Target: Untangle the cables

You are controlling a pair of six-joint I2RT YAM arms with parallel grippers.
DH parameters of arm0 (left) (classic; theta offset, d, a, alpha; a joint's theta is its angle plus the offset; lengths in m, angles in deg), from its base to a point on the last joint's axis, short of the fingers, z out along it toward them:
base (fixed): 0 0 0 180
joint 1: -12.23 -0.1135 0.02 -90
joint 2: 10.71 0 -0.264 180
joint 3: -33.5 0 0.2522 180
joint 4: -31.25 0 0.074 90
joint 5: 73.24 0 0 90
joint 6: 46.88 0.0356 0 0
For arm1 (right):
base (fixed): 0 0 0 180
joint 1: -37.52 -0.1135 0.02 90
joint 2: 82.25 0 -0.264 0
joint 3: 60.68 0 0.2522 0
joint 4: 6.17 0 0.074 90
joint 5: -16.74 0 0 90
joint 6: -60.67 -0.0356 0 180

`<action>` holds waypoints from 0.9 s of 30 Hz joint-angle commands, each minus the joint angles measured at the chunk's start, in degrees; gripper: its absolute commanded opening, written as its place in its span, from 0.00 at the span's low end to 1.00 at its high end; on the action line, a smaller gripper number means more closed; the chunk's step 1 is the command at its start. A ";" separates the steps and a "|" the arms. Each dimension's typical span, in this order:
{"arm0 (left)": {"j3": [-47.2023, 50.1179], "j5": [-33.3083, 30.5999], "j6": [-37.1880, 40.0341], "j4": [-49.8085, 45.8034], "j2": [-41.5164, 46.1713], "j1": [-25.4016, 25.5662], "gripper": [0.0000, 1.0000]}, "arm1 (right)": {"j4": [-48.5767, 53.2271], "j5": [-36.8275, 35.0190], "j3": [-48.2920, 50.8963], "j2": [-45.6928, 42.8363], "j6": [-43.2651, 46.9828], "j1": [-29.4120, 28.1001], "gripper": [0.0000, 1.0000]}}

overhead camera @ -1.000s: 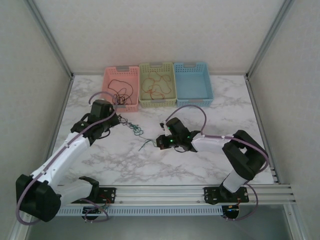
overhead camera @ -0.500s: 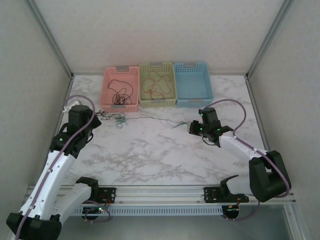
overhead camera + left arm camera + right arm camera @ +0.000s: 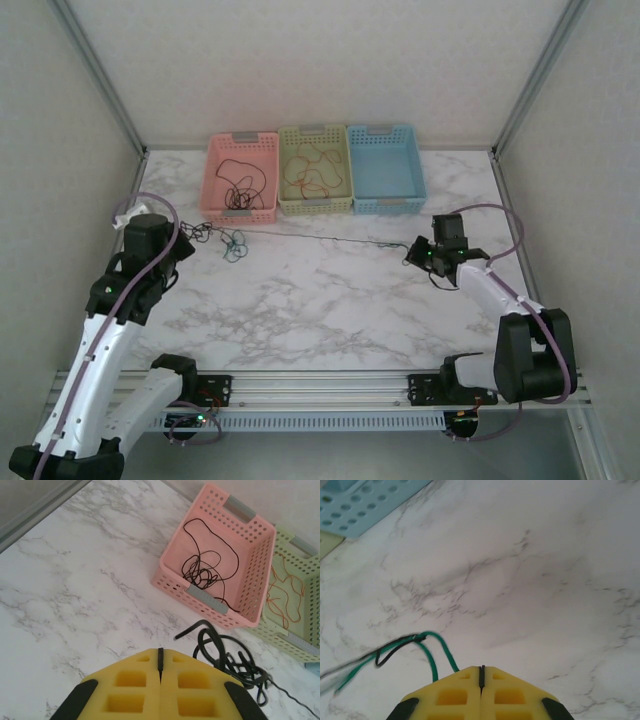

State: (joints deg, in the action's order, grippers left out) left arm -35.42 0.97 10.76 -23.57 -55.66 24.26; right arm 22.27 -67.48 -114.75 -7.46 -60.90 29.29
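Two arms stand well apart in the top view, where a second ago they were close together over the middle of the worktop [image 3: 330,310]. The cables [image 3: 232,243] that were bunched between them are now drawn into one thin, nearly straight strand across the marble, with a small knot left beside the left arm [image 3: 150,245]. The pull is working, I'd say, but that knot shows it isn't finished. Behind sit the pink basket [image 3: 214,170], the green basket [image 3: 284,170] and the blue basket [image 3: 416,170], the first two already holding loose wires. From the left wrist, the left jaws are pressed fully together, and the black knot [image 3: 225,655] lies just beside their tips; the pinch point itself is hard to make out. From the right wrist, the right jaws are likewise closed, with a loop of teal wire [image 3: 437,650] running in under their tip and a black one hooked around it short of the jaws, so they appear to be gripping that end.
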 commanded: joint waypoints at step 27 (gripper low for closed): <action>-5.23 15.28 1.25 0.56 -3.62 -1.55 0.00 | -17.62 10.55 1.03 0.89 -5.61 -19.37 0.20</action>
State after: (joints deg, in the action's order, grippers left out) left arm -39.24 9.02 13.12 -26.22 -58.39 23.23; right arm 10.34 -57.90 -114.88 -6.72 -65.01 13.46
